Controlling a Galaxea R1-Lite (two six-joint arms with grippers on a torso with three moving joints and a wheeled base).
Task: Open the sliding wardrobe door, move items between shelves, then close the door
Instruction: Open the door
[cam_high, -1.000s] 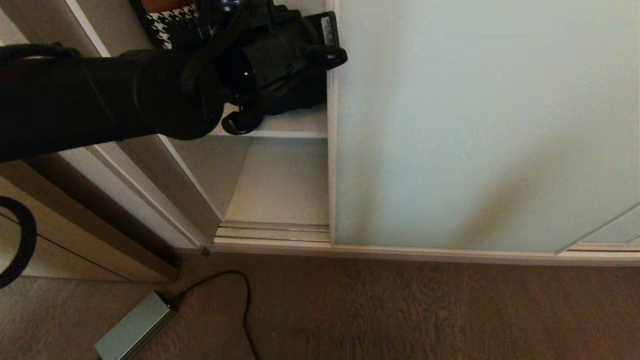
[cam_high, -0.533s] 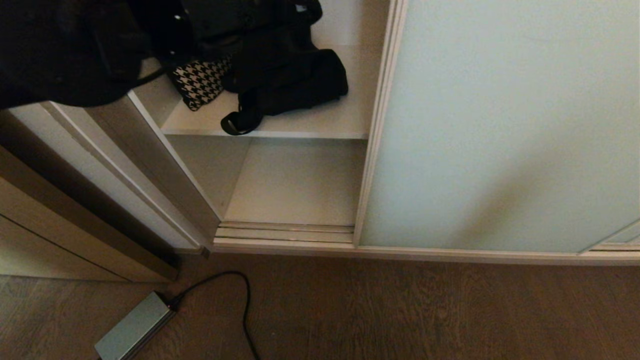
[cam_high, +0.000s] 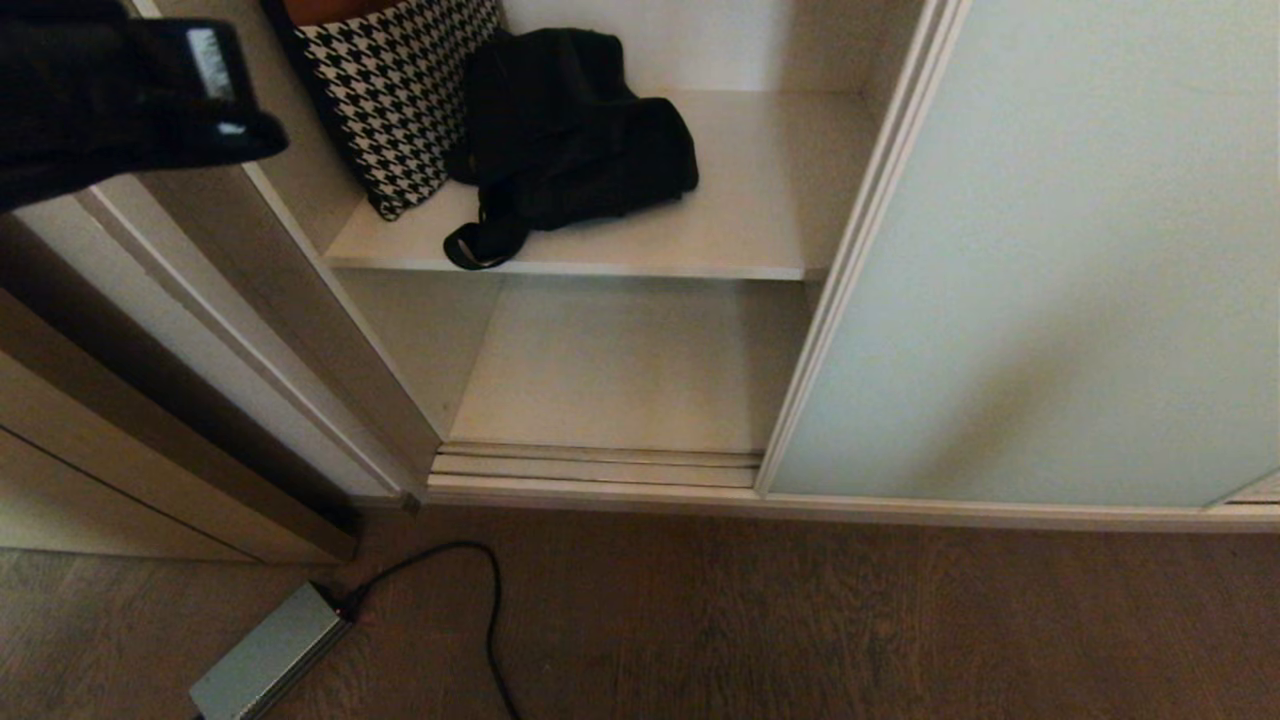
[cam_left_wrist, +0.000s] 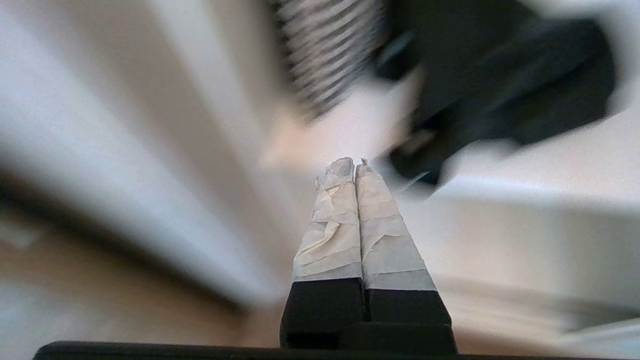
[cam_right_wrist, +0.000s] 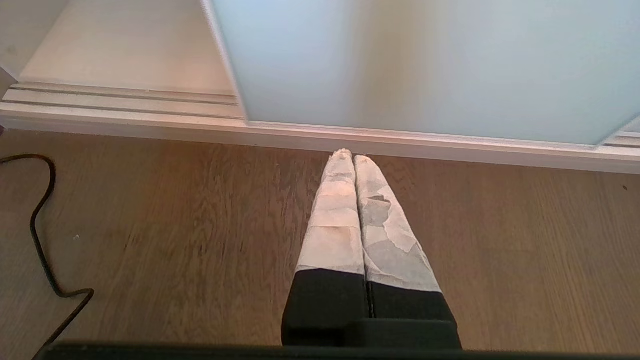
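Flanking open off-white shelves (cam_high: 740, 235), mint sliding door (cam_high: 1050, 250), brown wood floor (cam_high: 800, 620)

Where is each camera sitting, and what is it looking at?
Head view: up on the robot's head, looking down into the open wardrobe at the checked cushion and black bag on the upper shelf; the left arm shows at top left.
Left wrist view: behind the shut left gripper, facing the same shelf and bag.
Right wrist view: behind the shut right gripper, facing the wooden floor and sliding door.
Shared: head and right wrist views both show the door, floor and black cable.
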